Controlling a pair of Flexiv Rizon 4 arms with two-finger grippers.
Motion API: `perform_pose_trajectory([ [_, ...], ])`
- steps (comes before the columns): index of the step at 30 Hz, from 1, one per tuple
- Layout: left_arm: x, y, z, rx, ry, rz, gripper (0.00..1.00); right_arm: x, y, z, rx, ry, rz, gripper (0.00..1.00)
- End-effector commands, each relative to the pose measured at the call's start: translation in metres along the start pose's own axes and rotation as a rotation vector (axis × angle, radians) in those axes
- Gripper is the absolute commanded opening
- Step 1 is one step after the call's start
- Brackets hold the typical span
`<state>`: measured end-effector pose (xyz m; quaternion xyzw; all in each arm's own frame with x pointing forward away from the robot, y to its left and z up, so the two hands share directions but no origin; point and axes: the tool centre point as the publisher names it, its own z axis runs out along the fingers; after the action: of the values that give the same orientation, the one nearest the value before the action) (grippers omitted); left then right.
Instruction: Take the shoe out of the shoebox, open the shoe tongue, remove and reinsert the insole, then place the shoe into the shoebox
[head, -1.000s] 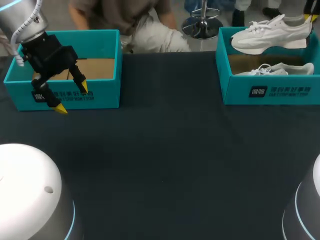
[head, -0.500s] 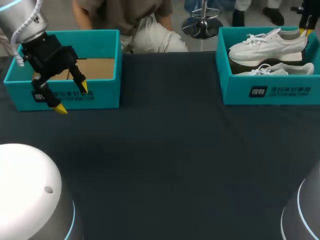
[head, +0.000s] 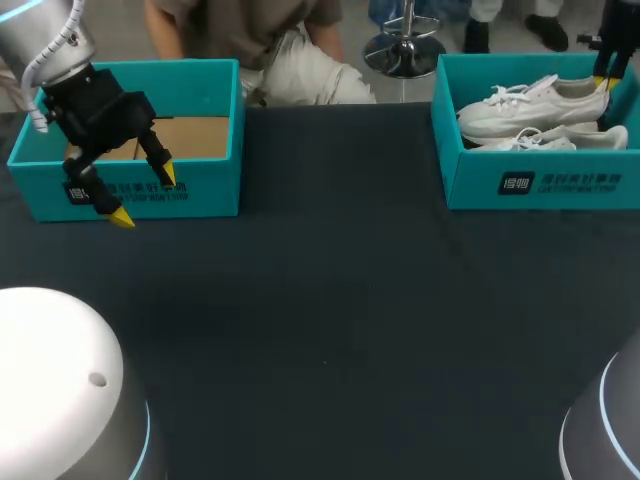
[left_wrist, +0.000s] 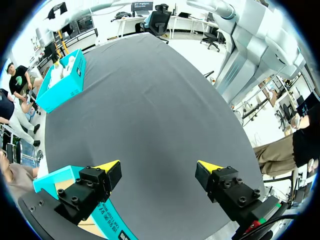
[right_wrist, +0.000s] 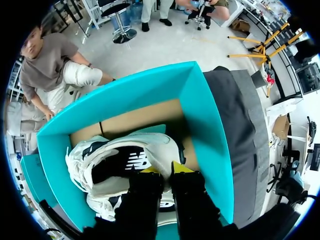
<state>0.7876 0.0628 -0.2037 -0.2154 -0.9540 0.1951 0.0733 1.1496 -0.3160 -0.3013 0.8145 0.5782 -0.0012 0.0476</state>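
Observation:
A white shoe (head: 530, 103) lies tilted in the teal shoebox (head: 540, 185) at the back right, resting on a second white shoe (head: 548, 141). My right gripper (head: 604, 76) is at its heel end. In the right wrist view the right gripper (right_wrist: 166, 170) is shut on the heel rim of the shoe (right_wrist: 125, 152), inside the shoebox (right_wrist: 210, 130). My left gripper (head: 144, 195) hangs open in front of another teal box (head: 200, 100) at the back left, nothing between its fingers. The left wrist view shows the left gripper (left_wrist: 157, 166) wide open above dark cloth.
The left teal box (left_wrist: 55, 181) shows only its brown cardboard floor. Dark cloth (head: 330, 320) covers the table between the two boxes. White rounded arm bases (head: 50, 380) sit at the front corners.
My right gripper has lowered the white shoe from above the box rim down into the right shoebox. The left arm has not moved.

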Motion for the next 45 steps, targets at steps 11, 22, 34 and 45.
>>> perform_pose_trajectory([
  [11, 0.000, 0.000, 0.000, -0.002, 0.001, 0.000, 1.00, 0.002, -0.006, 0.011, 0.012, 0.009, 0.013, 0.50],
  [22, 0.000, 0.000, 0.000, -0.002, 0.001, 0.000, 1.00, 0.004, -0.011, -0.012, -0.019, 0.024, 0.018, 1.00],
  [34, -0.023, -0.001, -0.030, -0.095, -0.114, -0.192, 1.00, 0.047, -0.046, -0.071, -0.046, 0.120, -0.063, 1.00],
  [45, -0.053, 0.021, -0.064, -0.180, -0.200, -0.513, 1.00, 0.083, -0.085, -0.096, -0.049, 0.171, -0.099, 1.00],
])
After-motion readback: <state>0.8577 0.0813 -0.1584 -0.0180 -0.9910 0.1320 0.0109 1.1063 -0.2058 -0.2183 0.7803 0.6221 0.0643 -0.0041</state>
